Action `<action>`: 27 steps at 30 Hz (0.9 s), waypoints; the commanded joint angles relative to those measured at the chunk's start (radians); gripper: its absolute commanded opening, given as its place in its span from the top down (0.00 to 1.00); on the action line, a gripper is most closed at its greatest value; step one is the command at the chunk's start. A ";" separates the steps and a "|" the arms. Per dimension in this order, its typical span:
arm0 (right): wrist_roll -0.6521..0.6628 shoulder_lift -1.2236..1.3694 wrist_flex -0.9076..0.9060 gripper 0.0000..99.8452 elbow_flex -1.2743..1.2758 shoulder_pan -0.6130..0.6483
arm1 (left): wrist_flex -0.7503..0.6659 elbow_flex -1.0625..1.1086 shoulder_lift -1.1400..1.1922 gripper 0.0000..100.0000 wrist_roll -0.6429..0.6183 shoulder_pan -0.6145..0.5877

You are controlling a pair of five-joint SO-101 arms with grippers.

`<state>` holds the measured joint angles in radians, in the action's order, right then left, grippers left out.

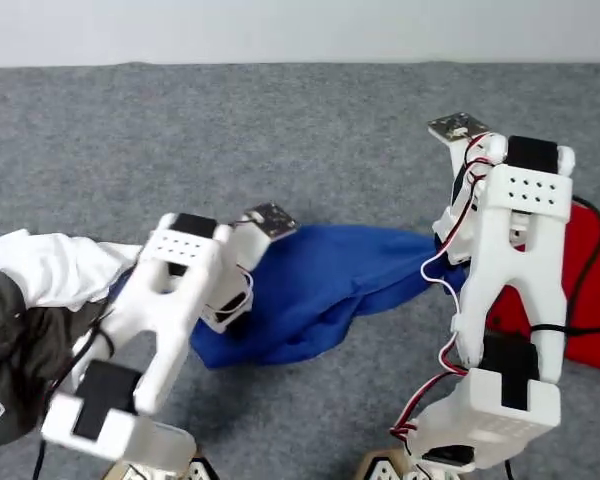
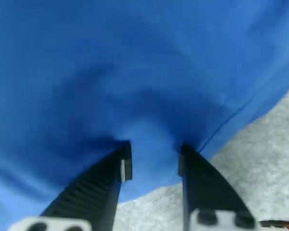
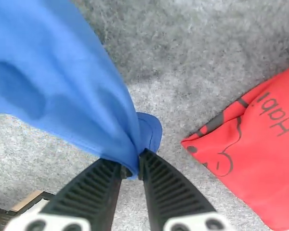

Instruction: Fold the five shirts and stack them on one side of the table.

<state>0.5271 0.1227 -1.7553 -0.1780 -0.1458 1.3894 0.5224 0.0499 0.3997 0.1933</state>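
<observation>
A blue shirt (image 1: 320,290) lies crumpled across the middle of the grey table (image 1: 280,130). My left gripper (image 1: 230,300) presses down onto its left part. In the left wrist view the left gripper (image 2: 154,161) is open, with a bulge of blue shirt (image 2: 135,72) between its fingers. My right gripper (image 3: 134,168) is shut on a pinched edge of the blue shirt (image 3: 53,86), lifting it off the table. In the high view the right gripper (image 1: 448,245) is at the shirt's right end. A red shirt (image 1: 590,290) lies beside the right arm, flat with dark print in the right wrist view (image 3: 250,159).
A white shirt (image 1: 50,265) and a dark shirt (image 1: 10,340) are heaped at the table's left edge, close to the left arm's base. Bare grey table stretches behind the blue shirt toward the back wall.
</observation>
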 commanded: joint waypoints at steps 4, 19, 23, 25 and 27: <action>-0.035 -0.059 -0.042 0.99 -0.041 -0.008 | 0.005 -0.067 0.071 0.99 0.011 0.011; -0.031 -0.344 -0.041 0.99 -0.041 -0.012 | 0.269 -0.303 -0.612 1.00 -0.110 0.015; -0.031 -0.473 -0.039 0.99 -0.046 -0.008 | 0.319 -0.318 -0.735 1.00 -0.130 0.009; -0.031 -0.535 -0.039 0.99 -0.048 -0.008 | 0.339 -0.325 -0.786 1.00 -0.130 0.009; -0.031 -0.598 -0.038 0.99 -0.048 -0.008 | 0.362 -0.352 -0.832 1.00 -0.130 0.009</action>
<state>0.5025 -0.3652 -1.7568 -0.1780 -0.1458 1.7131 0.2263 -0.7050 0.2831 0.1979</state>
